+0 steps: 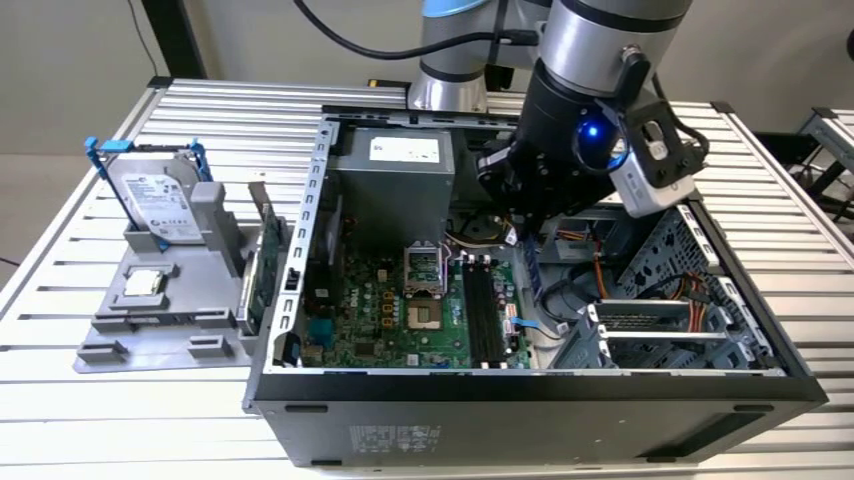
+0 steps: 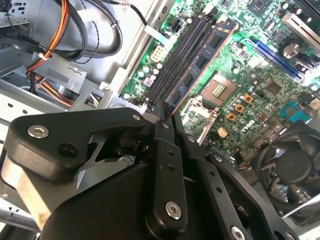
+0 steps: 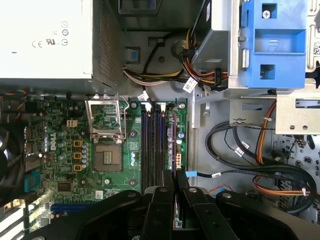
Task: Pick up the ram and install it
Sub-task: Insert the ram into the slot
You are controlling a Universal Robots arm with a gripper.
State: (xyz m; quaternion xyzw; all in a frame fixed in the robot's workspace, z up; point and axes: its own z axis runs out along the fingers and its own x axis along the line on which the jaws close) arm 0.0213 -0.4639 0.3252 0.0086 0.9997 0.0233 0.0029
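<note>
The hand [image 2: 167, 112] was closed on the ram [image 2: 200, 65], pinching the middle of the dark blue stick between its black fingers [image 2: 162, 145]. The ram ran lengthwise along the black memory slots [image 2: 180, 55] on the green motherboard [image 1: 400, 310], inside the open computer case [image 1: 534, 390] on the slatted desk [image 1: 80, 400]. Whether the stick touched a slot could not be told. In the first wrist view, the hand [image 3: 175, 182] sat just past the slots' [image 3: 152, 145] end.
</note>
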